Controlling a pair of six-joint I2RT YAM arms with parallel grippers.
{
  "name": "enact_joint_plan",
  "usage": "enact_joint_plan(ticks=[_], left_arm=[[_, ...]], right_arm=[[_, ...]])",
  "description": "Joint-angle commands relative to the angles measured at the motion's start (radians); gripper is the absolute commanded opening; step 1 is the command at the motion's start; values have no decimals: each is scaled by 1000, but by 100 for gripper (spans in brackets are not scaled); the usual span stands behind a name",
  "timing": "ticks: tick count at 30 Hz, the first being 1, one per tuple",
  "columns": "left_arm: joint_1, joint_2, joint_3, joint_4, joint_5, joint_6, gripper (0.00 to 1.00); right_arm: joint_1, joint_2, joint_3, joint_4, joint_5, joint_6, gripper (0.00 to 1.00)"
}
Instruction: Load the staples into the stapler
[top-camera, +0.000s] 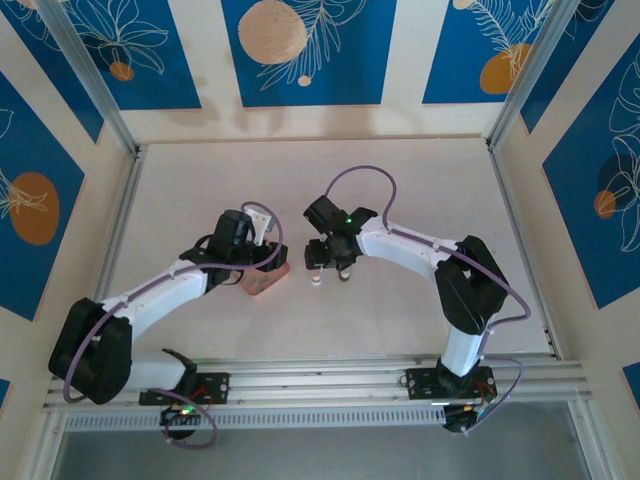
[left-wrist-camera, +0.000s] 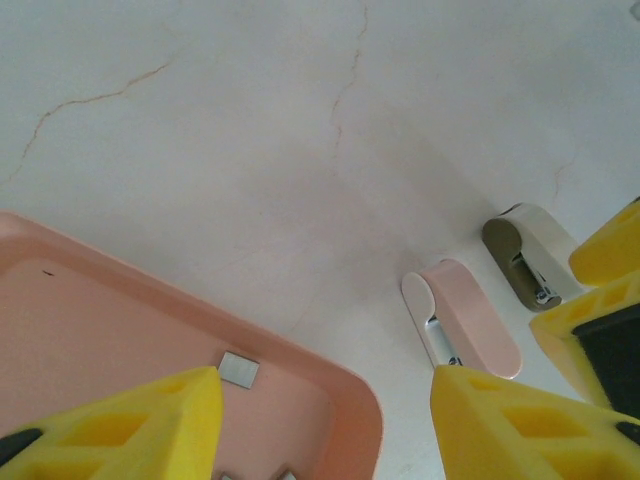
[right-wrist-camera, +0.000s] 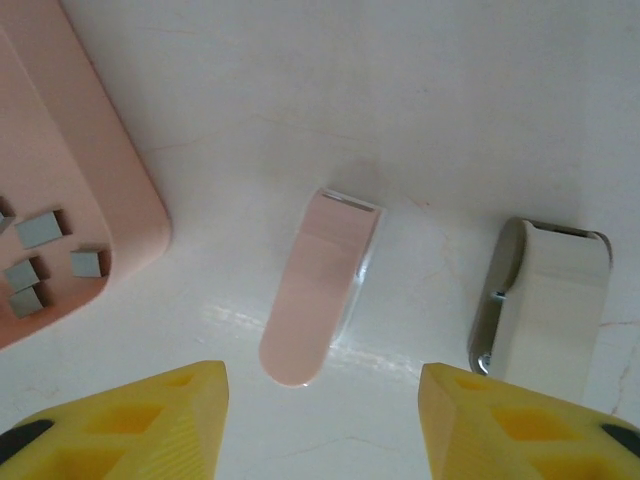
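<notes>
Right fingers (right-wrist-camera: 130, 420) open, empty; stapler (right-wrist-camera: 318, 290) on surface (right-wrist-camera: 400, 100) between them. Left fingers (left-wrist-camera: 130, 425) open over tray (left-wrist-camera: 90, 320), staple (left-wrist-camera: 238, 370) between them.

The table (top-camera: 420, 180) has a pale cream top, and thin brownish veins (left-wrist-camera: 350, 70) run across it like in marble. Cream walls stand on three sides. The back wall (top-camera: 210, 60) carries blue panels (top-camera: 340, 70) with white leaf drawings and orange circles (top-camera: 272, 32). Grey metal posts (top-camera: 88, 75) stand in the two far corners. An aluminium rail (top-camera: 320, 385) runs along the near edge. The light is soft and the shadows are weak.
</notes>
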Motion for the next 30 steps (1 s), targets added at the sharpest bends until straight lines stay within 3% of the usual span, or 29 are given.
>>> enact_joint_plan(ticks=[1, 13, 30], left_arm=[[13, -29, -17, 16, -21, -14, 57], [13, -46, -32, 14, -33, -8, 57], [13, -89, -46, 4, -63, -7, 57]], right_arm=[[13, 62, 57, -85, 4, 18, 55], [25, 158, 97, -94, -67, 52, 50], [35, 110, 57, -96, 8, 99, 26]])
